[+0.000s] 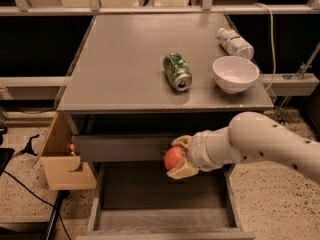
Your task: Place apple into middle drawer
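The apple (173, 158) is a round orange-red fruit held in my gripper (179, 157). The gripper is shut on it, with pale fingers (182, 172) above and below the fruit. It hangs over the back part of the open middle drawer (160, 218), a wide grey tray pulled out below the table top. The apple is above the drawer floor, not touching it, just in front of the closed grey drawer front (120, 148) above. My white arm (260, 145) reaches in from the right.
On the grey table top (125, 69) lie a green can (177, 71) on its side, a white bowl (235, 74) and a plastic bottle (235, 43). A pale tan wooden box (62, 156) stands open at the left of the cabinet.
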You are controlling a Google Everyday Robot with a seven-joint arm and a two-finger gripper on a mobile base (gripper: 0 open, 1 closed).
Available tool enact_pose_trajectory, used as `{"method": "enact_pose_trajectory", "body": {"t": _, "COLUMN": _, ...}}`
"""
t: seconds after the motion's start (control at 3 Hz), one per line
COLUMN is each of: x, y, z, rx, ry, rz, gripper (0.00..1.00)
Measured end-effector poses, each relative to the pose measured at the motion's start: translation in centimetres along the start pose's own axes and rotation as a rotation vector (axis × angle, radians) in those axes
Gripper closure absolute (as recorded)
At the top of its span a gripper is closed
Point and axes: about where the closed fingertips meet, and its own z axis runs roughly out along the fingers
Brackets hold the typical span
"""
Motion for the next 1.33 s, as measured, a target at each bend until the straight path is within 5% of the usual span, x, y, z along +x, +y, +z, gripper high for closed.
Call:
{"method": "enact_pose_trajectory", "body": {"t": 0.67, "x": 4.2, "y": 0.7, "z": 2.2, "rx": -0.028, "ry": 0.03, "rz": 0.041, "gripper": 1.0}}
{"method": "enact_pose_trajectory", "body": {"t": 1.33, "x": 4.7, "y": 1.1, "z": 2.7, "rx": -0.018, "ry": 0.014, "rz": 0.037, "gripper": 1.0}}
